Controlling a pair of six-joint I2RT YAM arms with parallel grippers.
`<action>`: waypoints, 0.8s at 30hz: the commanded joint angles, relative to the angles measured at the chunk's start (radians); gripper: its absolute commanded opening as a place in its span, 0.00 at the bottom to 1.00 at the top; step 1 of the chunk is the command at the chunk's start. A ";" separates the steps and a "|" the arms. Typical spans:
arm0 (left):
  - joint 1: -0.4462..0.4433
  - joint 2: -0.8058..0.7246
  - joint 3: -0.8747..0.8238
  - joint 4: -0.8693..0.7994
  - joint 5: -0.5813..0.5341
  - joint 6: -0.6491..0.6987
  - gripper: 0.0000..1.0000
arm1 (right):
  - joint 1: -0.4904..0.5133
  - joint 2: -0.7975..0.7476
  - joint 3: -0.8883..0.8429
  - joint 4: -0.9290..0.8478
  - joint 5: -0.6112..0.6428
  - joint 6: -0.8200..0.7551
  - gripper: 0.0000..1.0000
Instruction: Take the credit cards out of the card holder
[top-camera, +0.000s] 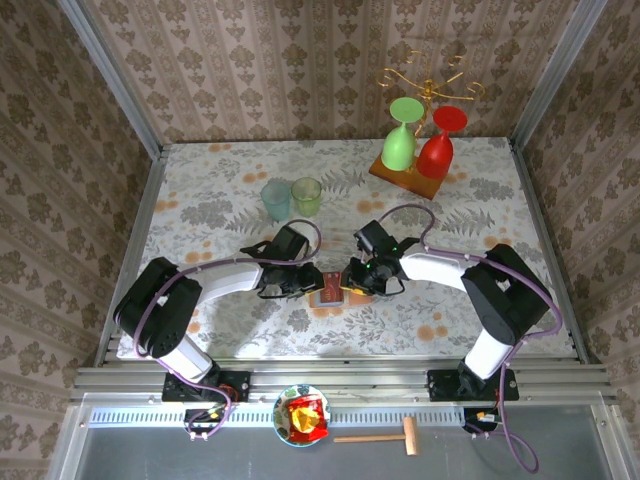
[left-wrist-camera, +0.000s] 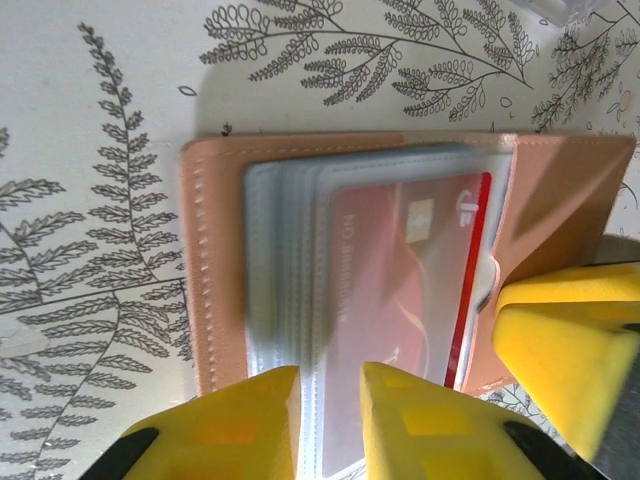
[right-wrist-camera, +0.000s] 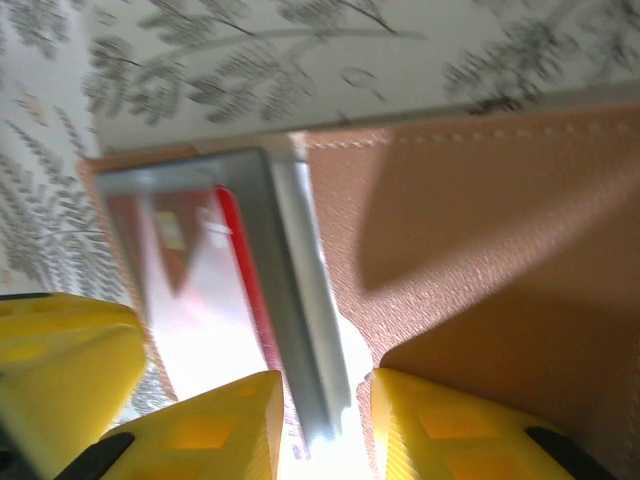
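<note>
Wallet (top-camera: 330, 288) lies open and flat on the table (top-camera: 200, 180), with an arm closing in from each side and the tips almost meeting over it.

The left gripper (left-wrist-camera: 330, 428) has its yellow fingers (left-wrist-camera: 240, 425) parted only a sliver. The clear sleeves (left-wrist-camera: 285, 300) fan out just ahead of the tips and run straight into that narrow gap. I cannot tell whether the pads are pinching the plastic or merely flanking it. Just beyond the fingertips a red card (left-wrist-camera: 400, 300) sits tucked in the top sleeve, chip showing and fully inside its pocket. Off to the side, a finger of the other arm rests over the tan flap.

The right gripper (right-wrist-camera: 325, 430) has the same narrow stance. The sleeve stack stands on edge as a grey strip, running down between the right fingers (right-wrist-camera: 470, 430) and close to both. I cannot tell whether it is clamped or only close. The tan cover spreads ahead of one finger. The red card, behind its plastic, shows ahead of the other. A yellow finger of the left arm shows just past that side.
</note>
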 joint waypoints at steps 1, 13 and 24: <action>0.002 -0.028 -0.005 -0.018 -0.012 0.017 0.25 | 0.011 -0.046 -0.021 -0.040 0.022 0.029 0.30; 0.030 -0.049 0.003 -0.036 -0.007 0.030 0.26 | 0.016 -0.082 0.147 -0.232 0.075 -0.083 0.30; 0.068 -0.043 -0.007 0.002 0.084 0.063 0.26 | 0.020 -0.042 0.135 -0.165 0.010 -0.119 0.31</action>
